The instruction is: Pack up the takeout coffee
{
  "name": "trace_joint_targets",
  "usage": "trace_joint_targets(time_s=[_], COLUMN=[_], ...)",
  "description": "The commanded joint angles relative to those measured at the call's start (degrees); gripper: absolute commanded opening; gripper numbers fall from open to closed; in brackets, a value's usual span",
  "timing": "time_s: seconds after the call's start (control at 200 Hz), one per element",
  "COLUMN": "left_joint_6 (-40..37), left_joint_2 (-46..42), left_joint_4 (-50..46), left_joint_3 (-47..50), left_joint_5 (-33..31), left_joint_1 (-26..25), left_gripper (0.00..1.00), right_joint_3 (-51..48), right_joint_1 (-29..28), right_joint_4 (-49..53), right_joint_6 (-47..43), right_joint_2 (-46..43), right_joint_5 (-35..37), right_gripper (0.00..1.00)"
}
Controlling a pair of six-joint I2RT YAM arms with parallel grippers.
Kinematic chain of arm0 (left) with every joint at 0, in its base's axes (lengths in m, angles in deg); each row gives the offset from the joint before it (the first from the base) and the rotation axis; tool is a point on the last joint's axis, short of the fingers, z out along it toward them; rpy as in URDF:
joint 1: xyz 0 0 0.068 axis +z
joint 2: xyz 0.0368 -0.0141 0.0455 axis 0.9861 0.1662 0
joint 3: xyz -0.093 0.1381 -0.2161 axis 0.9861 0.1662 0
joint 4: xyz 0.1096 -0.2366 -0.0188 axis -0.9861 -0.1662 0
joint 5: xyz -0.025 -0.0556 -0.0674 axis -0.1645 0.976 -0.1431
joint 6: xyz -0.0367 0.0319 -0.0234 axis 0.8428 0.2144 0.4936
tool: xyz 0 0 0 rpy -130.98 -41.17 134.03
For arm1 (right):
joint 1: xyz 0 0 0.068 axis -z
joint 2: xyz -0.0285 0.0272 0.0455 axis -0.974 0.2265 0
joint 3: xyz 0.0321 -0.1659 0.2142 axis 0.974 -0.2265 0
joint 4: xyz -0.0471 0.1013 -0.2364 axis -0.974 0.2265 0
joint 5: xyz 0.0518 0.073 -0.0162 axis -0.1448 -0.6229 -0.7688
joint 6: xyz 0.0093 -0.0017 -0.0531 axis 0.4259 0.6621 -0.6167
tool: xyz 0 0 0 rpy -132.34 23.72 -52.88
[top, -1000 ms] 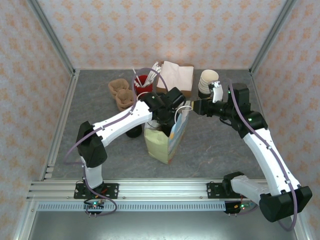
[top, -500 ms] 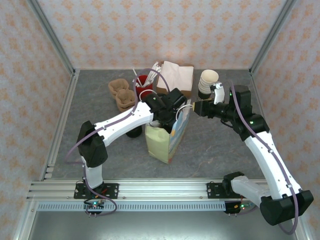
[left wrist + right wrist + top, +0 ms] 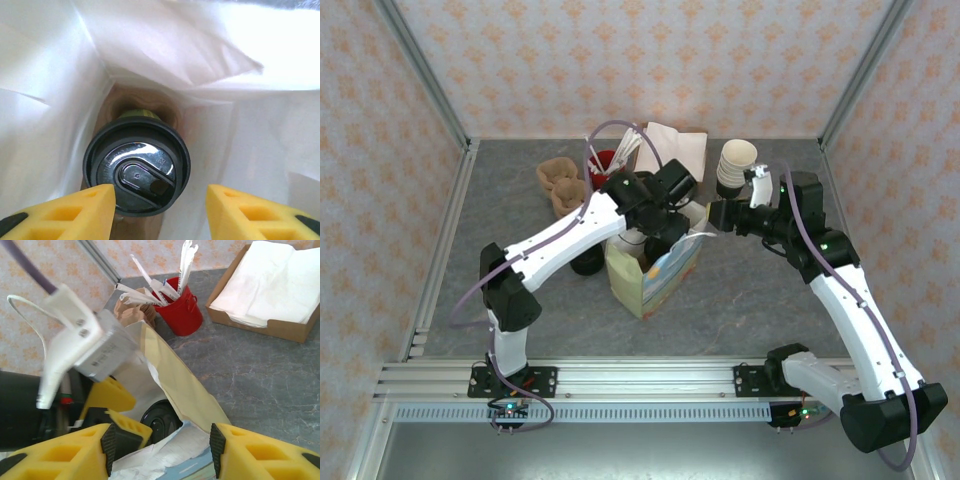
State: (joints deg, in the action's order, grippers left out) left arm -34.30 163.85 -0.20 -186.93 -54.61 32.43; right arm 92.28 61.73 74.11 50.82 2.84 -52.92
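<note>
The takeout coffee stands deep inside the paper bag [image 3: 655,275]; I see its round black lid [image 3: 136,172] and a sliver of olive-green cup [image 3: 139,114] beneath it. My left gripper [image 3: 160,200] hovers open just above the lid, its yellow fingers apart on either side and not touching it. From the top, the left gripper [image 3: 665,228] sits at the bag's mouth. My right gripper [image 3: 162,450] is open at the bag's right rim [image 3: 185,385], with nothing between its pads. The lid [image 3: 162,422] shows through the opening beside the left fingers [image 3: 107,395].
A red bucket of straws [image 3: 605,165] and a box of napkins [image 3: 672,150] stand behind the bag. A stack of paper cups [image 3: 735,165] is at the back right, next to the right wrist. Cardboard carriers [image 3: 560,185] lie back left, and a black pile of lids [image 3: 588,262] sits left of the bag.
My left gripper has risen and pulled back toward the bag's mouth, leaving the cup inside. The bag has tipped and swung slightly. The right gripper has barely moved.
</note>
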Motion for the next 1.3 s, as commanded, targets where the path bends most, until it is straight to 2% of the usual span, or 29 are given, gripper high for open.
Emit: trace_joint_targets(time_s=[0.0, 0.19, 0.325, 0.405, 0.51, 0.596, 0.731, 0.881, 0.986, 1.116, 1.296], left_joint_6=[1.38, 2.18, 1.22, 0.24, -1.59, -4.57, -10.28, -12.50, -13.06, -13.87, -13.26], left_joint_2=[-2.66, -4.73, -4.02, -3.43, -3.93, -5.11, -5.59, -3.22, -2.23, -2.27, -3.27], left_joint_4=[-5.76, -8.11, -12.57, -15.85, -17.69, -17.85, -18.59, -20.10, -20.29, -19.12, -16.40], left_joint_3=[-3.32, -7.49, -16.84, -22.72, -25.90, -24.65, -20.64, -20.53, -19.47, -15.34, -8.13], left_joint_5=[-2.78, -2.24, -3.42, -4.94, -6.03, -6.22, -4.71, -1.35, 0.46, 4.21, 6.08], left_joint_1=[-0.30, 0.09, 1.63, 3.36, 6.65, 8.64, 9.75, 10.34, 10.41, 10.39, 10.24], left_gripper=[0.53, 0.57, 0.63, 0.69, 0.74, 0.79, 0.90, 0.90, 0.96, 0.96, 0.92], right_joint_3=[-0.22, 2.87, 9.52, 12.20, 15.51, 18.61, 21.58, 20.15, 19.05, 19.04, 19.13], right_joint_1=[0.15, 0.15, 0.15, 0.15, 0.15, 0.15, 0.09, -0.28, -0.62, -0.99, -1.26], right_joint_4=[-2.28, -0.97, 4.50, 6.37, 9.84, 14.45, 20.24, 19.13, 17.75, 17.19, 15.96], right_joint_6=[1.54, 4.31, 7.85, 11.90, 17.97, 22.14, 23.65, 25.46, 24.46, 23.27, 21.57], right_joint_2=[-1.08, 0.10, 2.78, 3.94, 5.53, 7.26, 9.53, 9.51, 9.67, 10.49, 12.93], right_joint_5=[2.43, 6.29, 10.39, 10.82, 12.27, 11.77, 8.93, 8.48, 7.60, 7.41, 6.90], right_gripper=[0.55, 0.63, 0.71, 0.74, 0.75, 0.76, 0.78, 0.78, 0.78, 0.77, 0.78])
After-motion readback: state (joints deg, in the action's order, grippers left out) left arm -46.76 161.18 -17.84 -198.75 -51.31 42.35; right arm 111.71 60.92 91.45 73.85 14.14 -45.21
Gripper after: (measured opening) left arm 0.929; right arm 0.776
